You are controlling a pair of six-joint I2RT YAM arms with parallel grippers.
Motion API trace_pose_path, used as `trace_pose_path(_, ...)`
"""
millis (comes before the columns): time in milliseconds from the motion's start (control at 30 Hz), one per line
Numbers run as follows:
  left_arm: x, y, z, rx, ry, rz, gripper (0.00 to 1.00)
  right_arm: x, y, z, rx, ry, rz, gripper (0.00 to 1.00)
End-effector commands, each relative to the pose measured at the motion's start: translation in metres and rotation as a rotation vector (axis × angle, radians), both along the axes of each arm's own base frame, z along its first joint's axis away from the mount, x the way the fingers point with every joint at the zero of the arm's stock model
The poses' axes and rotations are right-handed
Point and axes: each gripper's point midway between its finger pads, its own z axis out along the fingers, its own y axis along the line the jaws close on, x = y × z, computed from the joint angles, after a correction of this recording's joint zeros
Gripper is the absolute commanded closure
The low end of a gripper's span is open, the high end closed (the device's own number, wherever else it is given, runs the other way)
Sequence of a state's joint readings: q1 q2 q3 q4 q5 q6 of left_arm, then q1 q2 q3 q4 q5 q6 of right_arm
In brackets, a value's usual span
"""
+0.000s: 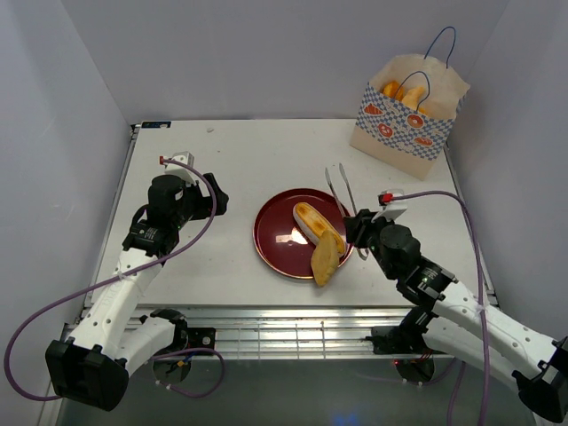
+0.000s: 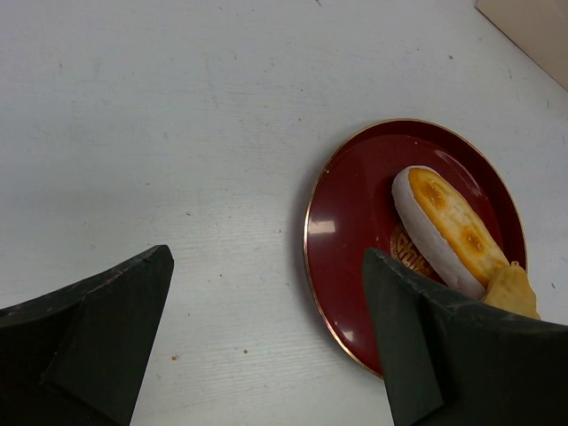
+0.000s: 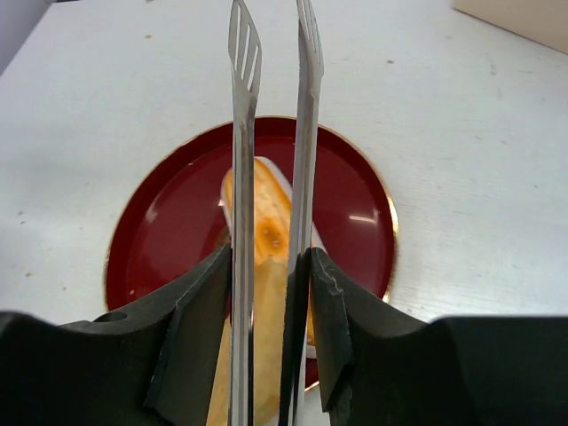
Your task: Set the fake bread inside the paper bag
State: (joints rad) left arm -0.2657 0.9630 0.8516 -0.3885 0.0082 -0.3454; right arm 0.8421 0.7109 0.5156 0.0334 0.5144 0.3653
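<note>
— What's around you?
— A white table (image 1: 222, 160), faintly scuffed and speckled, boxed in by plain pale walls (image 1: 266, 53).
— And your claws?
— My right gripper (image 3: 266, 293) pinches a pair of metal tongs (image 3: 241, 133) by the plate's right rim. Their arms are close together and point toward the far side. My left gripper (image 2: 266, 257) hangs spread over bare table beside the dark red plate (image 1: 269, 235), holding nothing.
— The fake bread?
— An oval roll (image 1: 311, 217) lies on the plate, with a yellow wedge (image 1: 325, 259) overhanging its near rim — orange buns (image 1: 404, 91) sit in the paper bag (image 1: 399, 131), standing at the far right corner.
</note>
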Motion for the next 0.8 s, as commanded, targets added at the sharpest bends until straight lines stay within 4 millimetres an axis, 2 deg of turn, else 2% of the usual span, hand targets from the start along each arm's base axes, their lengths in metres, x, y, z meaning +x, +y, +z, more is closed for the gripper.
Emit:
trace_pose_path(0,0.000,-0.003,0.009,-0.010,-0.026,-0.014,0.02,0.010,-0.034,-0.006,0.039,0.014,-0.165,0.54)
trace_pose_path(100,0.001,-0.004,0.007,-0.009,-0.018,-0.016,0.02,0.012,-0.058,-0.010,0.067,0.002,-0.262,0.54)
trace_pose_path(167,0.001,-0.003,0.006,-0.008,-0.017,-0.014,0.02,0.013,-0.067,-0.015,0.068,0.000,-0.289,0.54)
trace_pose_path(200,0.001,-0.004,0.005,-0.007,-0.014,-0.016,0.02,0.011,-0.076,-0.025,0.053,0.030,-0.315,0.54)
trace_pose_path(300,0.002,-0.004,0.003,-0.005,-0.008,-0.016,0.02,0.010,-0.086,-0.033,0.066,0.042,-0.341,0.54)
trace_pose_path(767,0.002,-0.004,0.002,0.000,-0.006,-0.014,0.02,0.013,-0.106,-0.106,0.043,0.219,-0.403,0.54)
